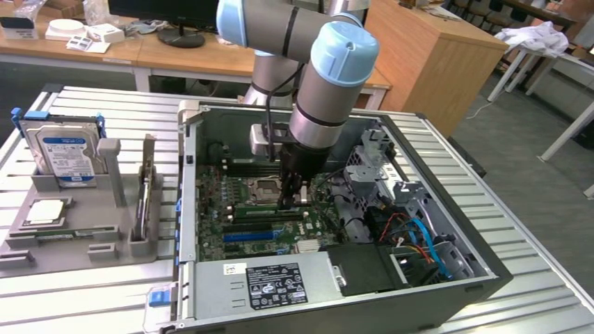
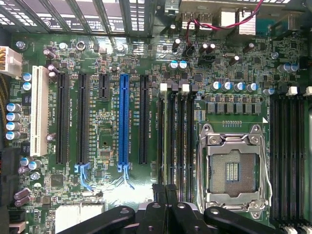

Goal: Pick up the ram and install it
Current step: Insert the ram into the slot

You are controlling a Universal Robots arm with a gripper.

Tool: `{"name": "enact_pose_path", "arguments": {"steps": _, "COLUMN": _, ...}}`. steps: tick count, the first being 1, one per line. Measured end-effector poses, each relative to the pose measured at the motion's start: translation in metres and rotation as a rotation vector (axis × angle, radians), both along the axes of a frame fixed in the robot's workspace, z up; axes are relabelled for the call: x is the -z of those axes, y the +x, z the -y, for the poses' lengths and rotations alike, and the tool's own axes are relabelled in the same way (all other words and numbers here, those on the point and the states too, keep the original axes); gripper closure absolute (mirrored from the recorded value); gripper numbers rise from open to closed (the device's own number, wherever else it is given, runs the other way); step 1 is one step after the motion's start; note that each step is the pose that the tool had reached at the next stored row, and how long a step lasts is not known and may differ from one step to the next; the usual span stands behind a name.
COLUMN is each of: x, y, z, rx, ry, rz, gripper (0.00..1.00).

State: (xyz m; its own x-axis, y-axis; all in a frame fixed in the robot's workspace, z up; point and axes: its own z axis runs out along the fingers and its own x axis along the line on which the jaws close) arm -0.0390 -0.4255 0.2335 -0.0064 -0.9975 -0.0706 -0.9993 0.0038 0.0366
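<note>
Closest to the wrist camera, the gripper [image 2: 165,189] has its two black fingers [image 2: 158,207] pressed together. Their tips hang over the bank of four black memory slots [image 2: 175,141] that runs alongside the CPU socket [image 2: 234,168].

In the exterior view the ram [image 1: 264,207] shows as a narrow green strip lying along that bank, just beside the socket on its side toward the blue slot [image 1: 249,236]. The fingertips are down at the strip's end on the exterior view's right. Whether they touch it, or how deep it sits in its slot, cannot be told.

The socket shows its contact field inside a metal frame. On its far side from the fingers lies a second bank of black memory slots [image 2: 287,146]. Past the blue slot, further from the socket, stand black expansion slots and one white slot [image 2: 39,117].

The arm [image 1: 320,90] drops into the open computer case [image 1: 190,209] roughly above the socket, with free room between it and the case wall on the exterior view's left. On the socket's other side, the drive cage [image 1: 371,163] and a tangle of blue, orange and black cables [image 1: 418,236] stand near the arm. The power supply [image 1: 269,282] fills the case edge beyond the blue slot.

Well apart from the socket, outside the case on the exterior view's left, a grey tray [image 1: 93,247] sits on the slatted worktop [image 1: 83,306]. It holds an upright hard drive [image 1: 63,156] and a square silver processor chip [image 1: 46,212].
</note>
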Motion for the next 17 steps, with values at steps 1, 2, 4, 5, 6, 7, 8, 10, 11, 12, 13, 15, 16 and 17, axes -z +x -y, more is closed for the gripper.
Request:
{"name": "enact_pose_path", "arguments": {"steps": 1, "x": 0.0002, "y": 0.0000, "z": 0.0000, "rx": 0.000, "ry": 0.0000, "rz": 0.0000, "gripper": 0.89}}
{"name": "enact_pose_path", "arguments": {"steps": 2, "x": 0.0002, "y": 0.0000, "z": 0.0000, "rx": 0.000, "ry": 0.0000, "rz": -0.0001, "gripper": 0.89}}
{"name": "enact_pose_path", "arguments": {"steps": 4, "x": 0.0005, "y": 0.0000, "z": 0.0000, "rx": 0.000, "ry": 0.0002, "rz": 0.0001, "gripper": 0.89}}
{"name": "enact_pose_path", "arguments": {"steps": 5, "x": 0.0008, "y": 0.0000, "z": 0.0000, "rx": 0.000, "ry": 0.0002, "rz": 0.0001, "gripper": 0.89}}
{"name": "enact_pose_path", "arguments": {"steps": 6, "x": 0.0008, "y": 0.0000, "z": 0.0000, "rx": 0.000, "ry": 0.0001, "rz": 0.0000, "gripper": 0.89}}
{"name": "enact_pose_path", "arguments": {"steps": 7, "x": 0.0008, "y": 0.0000, "z": 0.0000, "rx": 0.000, "ry": 0.0001, "rz": 0.0000, "gripper": 0.89}}
{"name": "enact_pose_path", "arguments": {"steps": 8, "x": 0.0008, "y": 0.0000, "z": 0.0000, "rx": 0.000, "ry": 0.0000, "rz": 0.0000, "gripper": 0.89}}
{"name": "enact_pose_path", "arguments": {"steps": 10, "x": 0.0008, "y": 0.0000, "z": 0.0000, "rx": -0.005, "ry": 0.0000, "rz": 0.0000, "gripper": 0.89}}
{"name": "enact_pose_path", "arguments": {"steps": 11, "x": 0.0008, "y": 0.0000, "z": 0.0000, "rx": -0.005, "ry": 0.0001, "rz": 0.0000, "gripper": 0.89}}
{"name": "enact_pose_path", "arguments": {"steps": 12, "x": 0.0009, "y": 0.0000, "z": 0.0000, "rx": -0.005, "ry": 0.0000, "rz": 0.0000, "gripper": 0.89}}
{"name": "enact_pose_path", "arguments": {"steps": 13, "x": 0.0011, "y": 0.0000, "z": 0.0000, "rx": -0.005, "ry": 0.0001, "rz": 0.0000, "gripper": 0.89}}
{"name": "enact_pose_path", "arguments": {"steps": 15, "x": 0.0017, "y": 0.0000, "z": 0.0000, "rx": -0.005, "ry": 0.0001, "rz": 0.0000, "gripper": 0.89}}
{"name": "enact_pose_path", "arguments": {"steps": 16, "x": 0.0019, "y": 0.0000, "z": 0.0000, "rx": -0.005, "ry": 0.0000, "rz": 0.0000, "gripper": 0.89}}
{"name": "enact_pose_path", "arguments": {"steps": 17, "x": 0.0022, "y": 0.0000, "z": 0.0000, "rx": -0.005, "ry": 0.0000, "rz": 0.0000, "gripper": 0.89}}
